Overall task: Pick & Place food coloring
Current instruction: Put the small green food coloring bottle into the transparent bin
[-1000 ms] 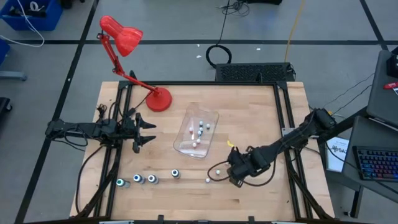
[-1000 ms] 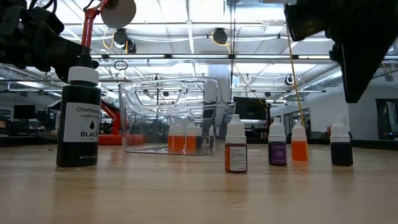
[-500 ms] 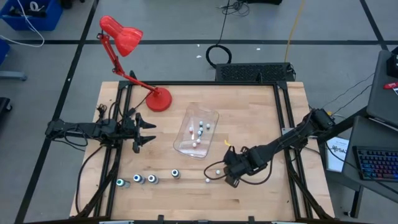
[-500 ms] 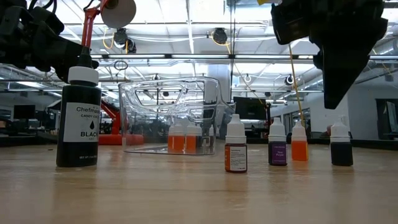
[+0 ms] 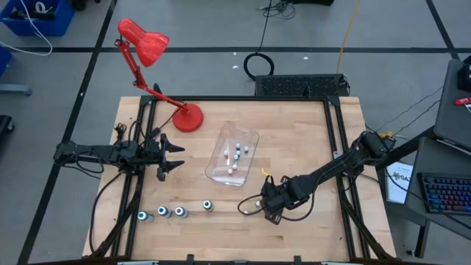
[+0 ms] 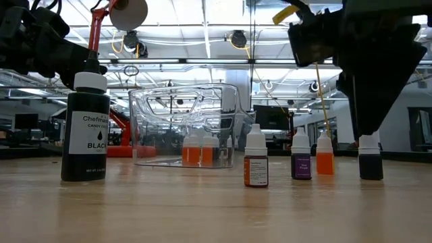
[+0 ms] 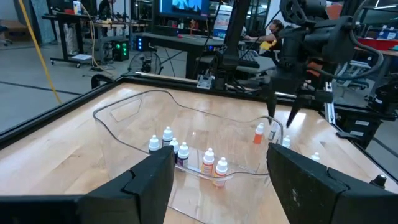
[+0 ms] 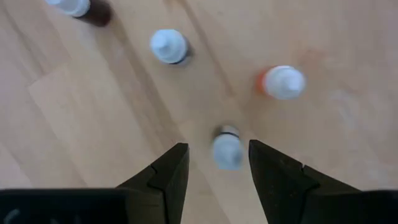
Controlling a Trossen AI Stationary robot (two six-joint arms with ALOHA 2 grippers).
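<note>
My right jaws [image 5: 259, 205] hang over the front middle of the bench [image 5: 309, 147], pointing straight down, spread apart with nothing between them. Through my right wrist camera a small white-capped bottle [image 8: 227, 149] stands directly below the gap, not yet touched by either finger [image 8: 168, 177]. An orange bottle [image 8: 281, 83] stands near it, another white-capped one [image 8: 168, 46] sits a little apart, and a fourth [image 8: 79, 6] shows at the edge of the picture.

From bench height, my right arm comes down just above the dark bottle [image 6: 370, 158] at the right end of a loose row; beside it stand an orange one [image 6: 325, 156], a purple one [image 6: 301, 158] and a brownish one [image 6: 256, 159].

The clear tub [image 5: 233, 154] lies mid-bench, with several small bottles [image 7: 209, 163] inside, some tinted orange-red. Along the front left edge four larger dark round bottles [image 5: 170, 213] with pale tops stand in a line; one reads as black [image 6: 85, 131] from the low camera. The red lamp [image 5: 151, 51] stands at the back left.

My left jaws [image 5: 174, 153] hover over the left side of the bench, open and holding nothing, aimed toward the tub.
</note>
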